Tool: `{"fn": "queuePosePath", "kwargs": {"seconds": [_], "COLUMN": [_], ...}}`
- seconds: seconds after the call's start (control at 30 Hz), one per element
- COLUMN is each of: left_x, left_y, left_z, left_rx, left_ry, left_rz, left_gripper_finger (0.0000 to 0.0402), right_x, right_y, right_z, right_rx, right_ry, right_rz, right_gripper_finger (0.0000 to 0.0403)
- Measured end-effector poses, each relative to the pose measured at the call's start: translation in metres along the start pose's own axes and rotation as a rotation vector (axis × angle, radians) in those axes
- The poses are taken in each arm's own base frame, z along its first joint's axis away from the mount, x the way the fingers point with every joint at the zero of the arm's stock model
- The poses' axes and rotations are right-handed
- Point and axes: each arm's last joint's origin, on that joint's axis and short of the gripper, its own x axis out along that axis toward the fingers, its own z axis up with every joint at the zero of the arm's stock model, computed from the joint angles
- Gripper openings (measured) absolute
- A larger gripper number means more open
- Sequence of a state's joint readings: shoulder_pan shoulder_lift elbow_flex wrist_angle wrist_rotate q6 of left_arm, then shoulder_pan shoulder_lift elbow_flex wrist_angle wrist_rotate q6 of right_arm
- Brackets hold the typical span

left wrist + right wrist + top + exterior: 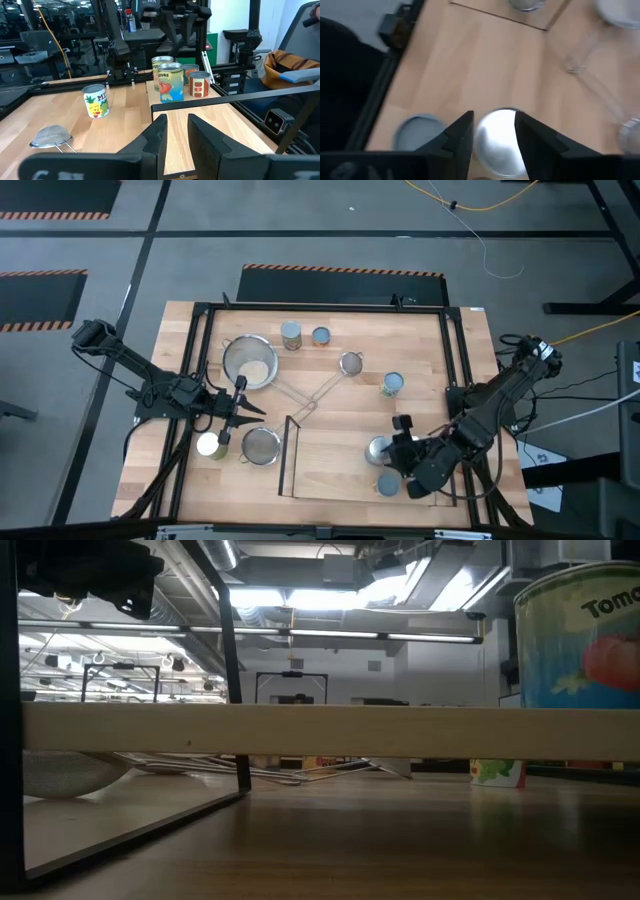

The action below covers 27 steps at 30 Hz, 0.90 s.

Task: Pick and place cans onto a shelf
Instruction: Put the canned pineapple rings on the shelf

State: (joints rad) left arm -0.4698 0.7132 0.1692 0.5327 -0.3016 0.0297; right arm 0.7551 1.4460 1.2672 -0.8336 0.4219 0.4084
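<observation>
The light-wood shelf [330, 470] lies at the table's near middle; its edge crosses the low view [320, 730]. A shiny-topped can [378, 450] and a blue-grey-topped can [388, 485] stand on its right part, and a cluster of labelled cans also shows in the left wrist view [171, 82]. My right gripper [492, 130] is open, pointing down over the shiny-topped can [500, 142], both fingers above its top. My left gripper [177, 135] is open and empty at the shelf's left end [235, 415]. More cans stand off the shelf [210, 445] [392, 384] [291, 335]. My right gripper comes from above, pointing down, with its fingers [462, 132] above the round top of the shiny-topped can [502, 120]. The can stands upright on the shelf. I cannot tell whether the fingers touch it.
Three wire-mesh strainers lie on the table: a large one [250, 362], a small one [351, 363] and one by the shelf's left rail [261, 445]. A black frame [455, 360] runs round the tabletop. A tomato-labelled can [580, 630] stands close in the low view.
</observation>
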Motion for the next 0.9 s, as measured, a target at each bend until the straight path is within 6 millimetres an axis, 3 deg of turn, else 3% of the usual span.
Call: {"fn": "queuePosePath", "kwargs": {"seconds": [0.2, 0.4, 0.53, 0.67, 0.9], "left_x": [0.000, 0.000, 0.000, 0.000, 0.000], "left_y": [0.000, 0.000, 0.000, 0.000, 0.000], "left_z": [0.000, 0.000, 0.000, 0.000, 0.000], "left_rx": [0.000, 0.000, 0.000, 0.000, 0.000], "left_ry": [0.000, 0.000, 0.000, 0.000, 0.000], "left_rz": [0.000, 0.000, 0.000, 0.000, 0.000], "left_gripper_finger": [0.0069, 0.0069, 0.0069, 0.0069, 0.0069], "right_x": [-0.006, -0.003, 0.005, 0.013, 0.018], "right_y": [-0.023, -0.065, -0.101, -0.141, -0.220], "right_z": [0.010, 0.031, 0.042, 0.050, 0.060], "right_rx": [-0.005, -0.043, -0.048, -0.059, -0.007], "right_ry": [0.017, 0.010, 0.004, -0.018, -0.180], "right_rz": [-0.156, -0.255, -0.325, -0.270, -0.251], "right_gripper_finger": [0.0147, 0.0147, 0.0147, 0.0147, 0.0147]}}
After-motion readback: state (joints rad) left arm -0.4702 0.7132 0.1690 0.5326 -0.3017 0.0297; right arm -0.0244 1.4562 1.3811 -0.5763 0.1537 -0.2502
